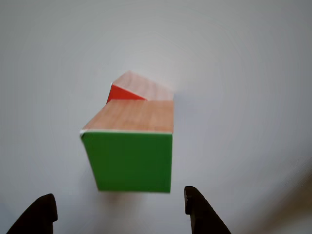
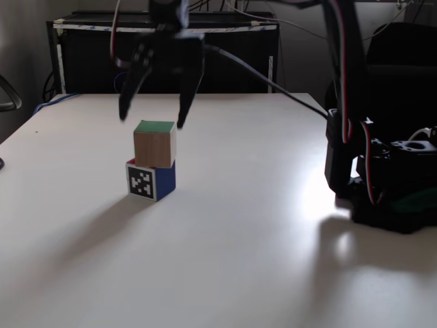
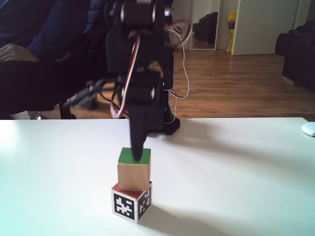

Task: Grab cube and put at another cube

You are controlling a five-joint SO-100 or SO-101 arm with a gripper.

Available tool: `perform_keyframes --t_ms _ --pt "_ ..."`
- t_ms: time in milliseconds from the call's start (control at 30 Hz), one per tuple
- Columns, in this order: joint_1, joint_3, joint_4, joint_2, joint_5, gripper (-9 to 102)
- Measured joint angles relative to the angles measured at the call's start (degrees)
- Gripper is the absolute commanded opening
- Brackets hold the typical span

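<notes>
1. In a fixed view the red-and-navy cube [image 3: 132, 201] sits nearest on the smooth white bench [image 3: 236, 177]. It shows a black-and-white patterned face toward the camera and a strip of red on top.
2. The green-faced cube [image 3: 134, 169] rests directly on it, turned a little so their edges do not line up. Its side is pale wood grain and its top is flat bright green.
3. Just behind and above the stack, the black tool [image 3: 138, 156] hangs point-down, blurred, with its tip close over the green top.
4. Past the arm, red and white wires [image 3: 183, 73] loop down, and a person's dark sleeve [image 3: 44, 29] sits at the left with a wooden floor [image 3: 236, 83] beyond.
5. In the other fixed view the tool [image 2: 150, 121] is spread wide, with one dark finger [image 2: 130, 96] on each side above the green-faced cube [image 2: 154, 143] and touching nothing.
6. There the lower cube [image 2: 151, 181] shows its patterned face and a navy face. The arm's base [image 2: 382, 184] stands well apart at the right.
7. In the other view two black fingertips [image 1: 200, 209] rise from the bottom edge, apart from the green face [image 1: 130, 161]. A sliver of the red cube [image 1: 124, 92] peeks out beyond it.
</notes>
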Motion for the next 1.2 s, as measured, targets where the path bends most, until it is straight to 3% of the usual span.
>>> perform_keyframes --t_ms 133,367,633,867,1033,1200 --pt "-1.1 8.3 -0.4 13.9 -1.3 41" --pt "-2.8 33.7 -9.2 50.4 -3.5 40" --pt "-3.0 60.0 -20.4 79.7 -3.9 27" --pt "-3.4 75.6 -26.2 94.0 -3.3 15" --pt "-4.9 86.9 -27.0 106.6 -2.5 0" --pt "-5.3 94.9 -29.4 110.0 -1.9 0"
